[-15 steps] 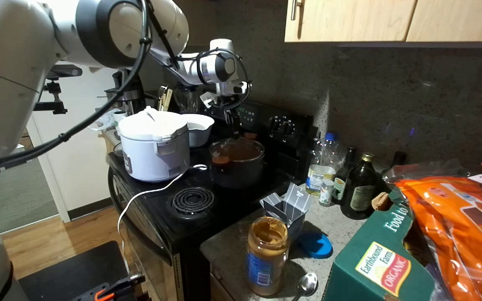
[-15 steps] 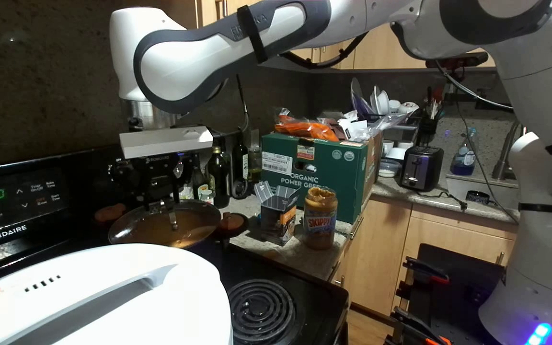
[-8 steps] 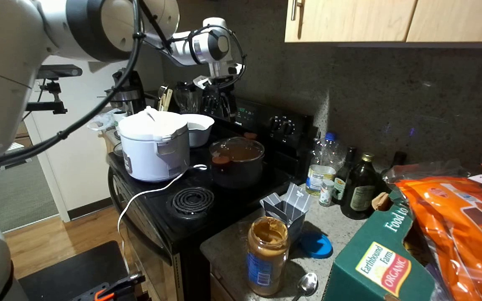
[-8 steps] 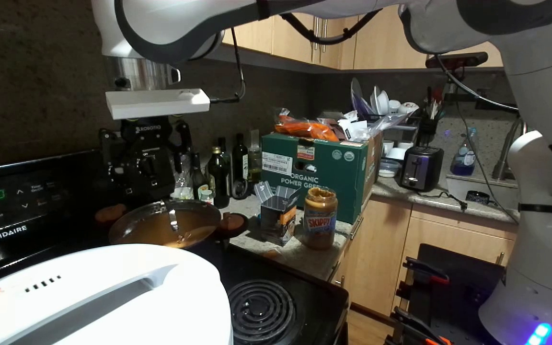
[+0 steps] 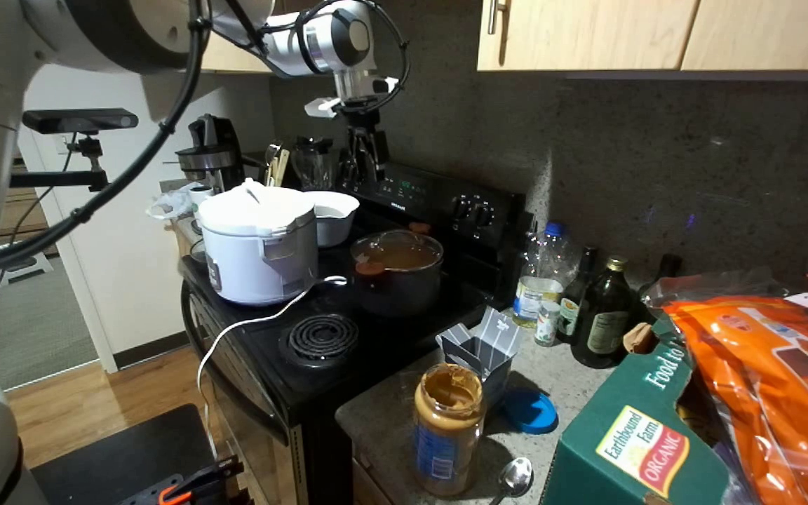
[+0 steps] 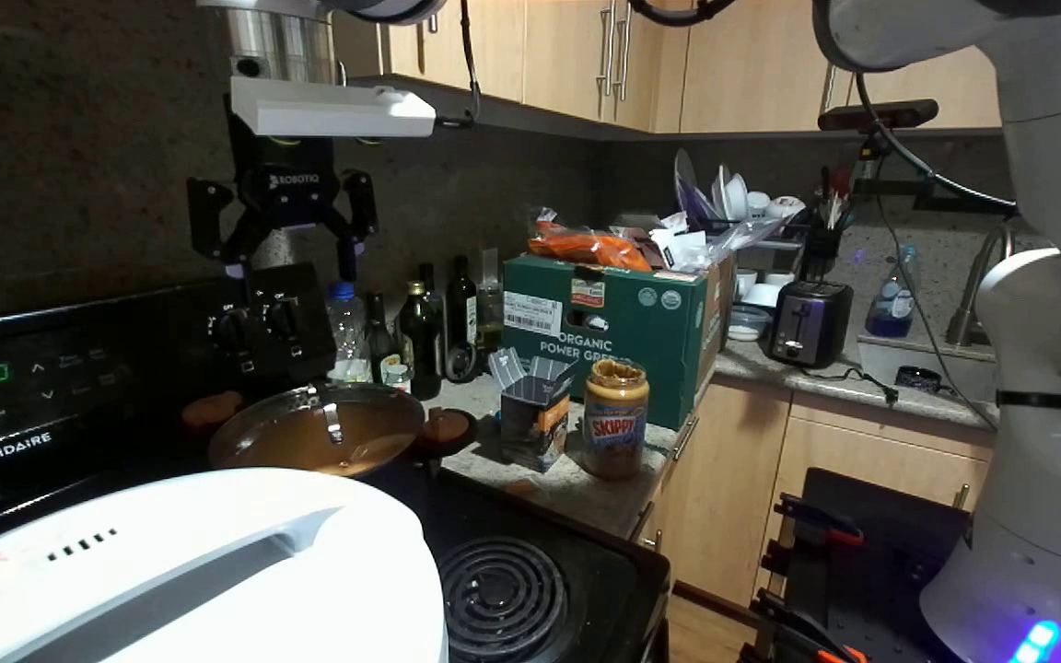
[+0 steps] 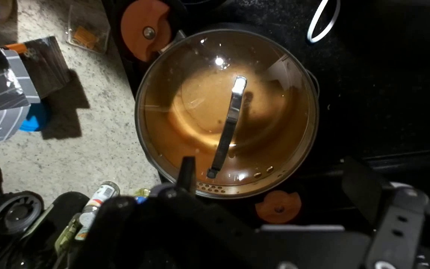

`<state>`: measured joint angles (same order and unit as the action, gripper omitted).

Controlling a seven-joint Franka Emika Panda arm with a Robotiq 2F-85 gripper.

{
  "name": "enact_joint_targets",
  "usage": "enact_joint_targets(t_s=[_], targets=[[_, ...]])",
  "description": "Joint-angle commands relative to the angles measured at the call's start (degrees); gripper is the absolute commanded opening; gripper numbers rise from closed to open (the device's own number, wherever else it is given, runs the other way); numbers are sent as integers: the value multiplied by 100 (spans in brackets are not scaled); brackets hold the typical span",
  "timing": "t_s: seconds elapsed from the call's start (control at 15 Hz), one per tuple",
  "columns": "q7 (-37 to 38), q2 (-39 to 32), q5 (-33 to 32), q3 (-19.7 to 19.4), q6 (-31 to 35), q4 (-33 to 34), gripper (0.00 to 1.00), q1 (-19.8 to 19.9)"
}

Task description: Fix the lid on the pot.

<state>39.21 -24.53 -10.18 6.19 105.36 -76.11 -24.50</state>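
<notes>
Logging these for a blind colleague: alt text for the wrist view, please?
A see-through lid with a strap handle covers a pot with orange handles, seen from above. The open gripper, holding nothing, shows along the bottom edge. A speckled counter lies to the left.

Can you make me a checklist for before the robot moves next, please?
1. Round brown-tinted glass lid covers the round dark cooking pot: ok.
2. Lid snug all around its rim: cannot tell.
3. Black two-fingered gripper open, holding nothing: ok.
4. Gripper clear of the lid's shiny metal strap handle: ok, it hangs above.
5. Thin white cord apart from the pot: ok.
6. Heat under the pot off: cannot tell, hidden.
</notes>
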Motion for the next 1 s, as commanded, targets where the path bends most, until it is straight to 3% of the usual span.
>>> enact_joint_targets(t_s=[0.0,0.53,0.93], targets=[[-584,612,236,164,-33,-645,100,97],[-1202,1349,706,445,-302,-1649,100,202],[-1200,1749,1110,568,-303,-2473,100,362]])
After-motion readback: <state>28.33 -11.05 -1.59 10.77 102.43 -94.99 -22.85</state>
